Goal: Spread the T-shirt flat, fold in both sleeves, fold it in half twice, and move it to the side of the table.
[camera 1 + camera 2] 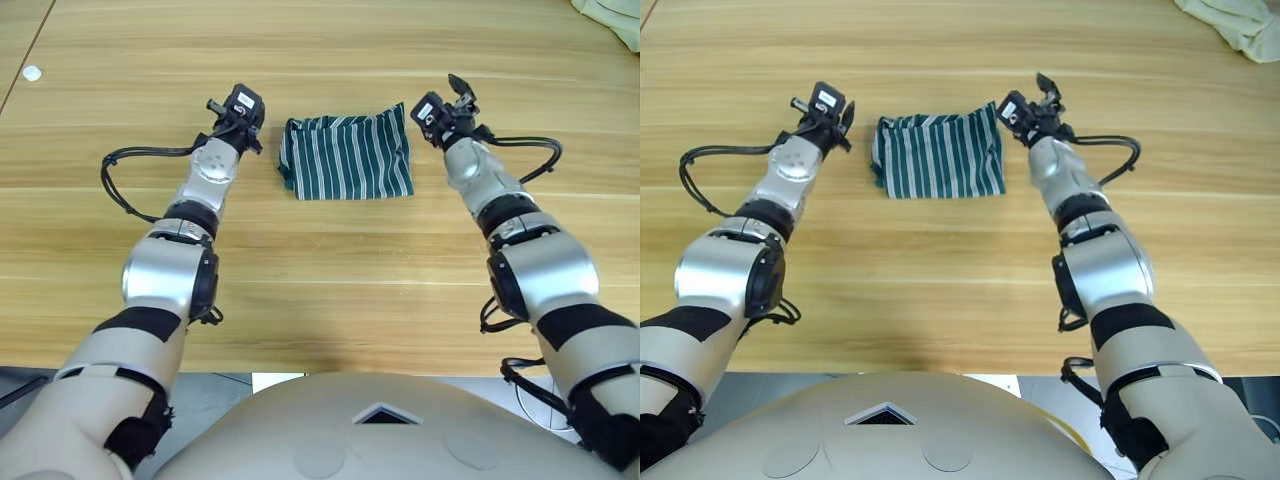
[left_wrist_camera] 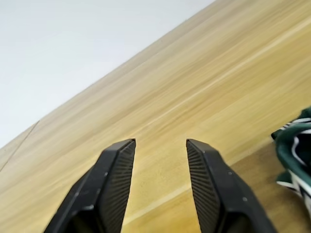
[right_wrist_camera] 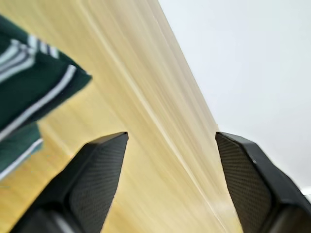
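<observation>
Green-and-white striped T-shirt: a compact folded rectangle, flat on the wooden table, upper centre of the left eye view.
Long axis: slightly wider than deep, so it runs left to right across the frame, stripes running away from the robot.
Left gripper: just off the bundle's upper left corner, not touching it; jaws moderately apart with bare wood between them.
Right gripper: close by the upper right corner; jaws spread wide, holding nothing.
Nearer arm: the right, by a small margin (contact with the cloth cannot be made out).
Step in hand: the folds look done, so what seems left is carrying the bundle to the table's side.
Bearing on the move: the shirt lies between the two grippers, inward of each, so each would close in on its own short edge.
</observation>
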You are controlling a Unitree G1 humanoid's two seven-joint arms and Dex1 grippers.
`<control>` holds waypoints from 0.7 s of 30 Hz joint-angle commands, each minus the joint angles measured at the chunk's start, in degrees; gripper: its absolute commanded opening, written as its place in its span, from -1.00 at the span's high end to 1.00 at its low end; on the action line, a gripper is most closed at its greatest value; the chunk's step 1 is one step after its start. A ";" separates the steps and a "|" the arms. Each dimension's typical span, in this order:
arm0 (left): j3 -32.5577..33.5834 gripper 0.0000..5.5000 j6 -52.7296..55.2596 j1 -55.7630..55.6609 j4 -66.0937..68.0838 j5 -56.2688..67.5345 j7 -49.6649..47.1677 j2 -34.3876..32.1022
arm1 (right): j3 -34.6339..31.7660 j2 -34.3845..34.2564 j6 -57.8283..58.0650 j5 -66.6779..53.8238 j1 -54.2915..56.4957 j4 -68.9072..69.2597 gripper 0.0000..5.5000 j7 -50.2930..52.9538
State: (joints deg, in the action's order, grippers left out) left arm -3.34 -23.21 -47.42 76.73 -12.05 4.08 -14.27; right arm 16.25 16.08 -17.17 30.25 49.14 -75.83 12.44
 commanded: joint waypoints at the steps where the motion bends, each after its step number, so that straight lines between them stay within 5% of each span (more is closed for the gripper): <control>1: 7.03 0.30 -1.08 2.18 -0.05 5.68 -2.06 -1.70 | 2.17 -3.16 -11.81 0.12 -2.60 5.99 -0.21 1.66; 7: 17.47 0.30 -8.96 11.46 -2.62 15.90 2.50 -1.95 | 2.14 -4.99 -26.29 -10.23 -12.26 14.90 -0.21 -20.03; 13: 20.19 0.30 -13.29 16.60 -5.04 19.65 6.52 0.55 | -7.58 -7.19 -14.08 -21.66 -4.16 4.84 -0.21 -34.08; 21: 22.24 0.30 -14.06 17.81 -6.79 22.73 9.08 3.26 | -12.03 -10.25 9.03 -21.88 2.53 -2.20 -0.21 -31.43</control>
State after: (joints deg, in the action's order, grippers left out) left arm 18.60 -36.80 -30.36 70.73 9.86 12.24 -12.40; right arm 3.58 6.35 -10.64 6.65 51.20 -77.11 -20.12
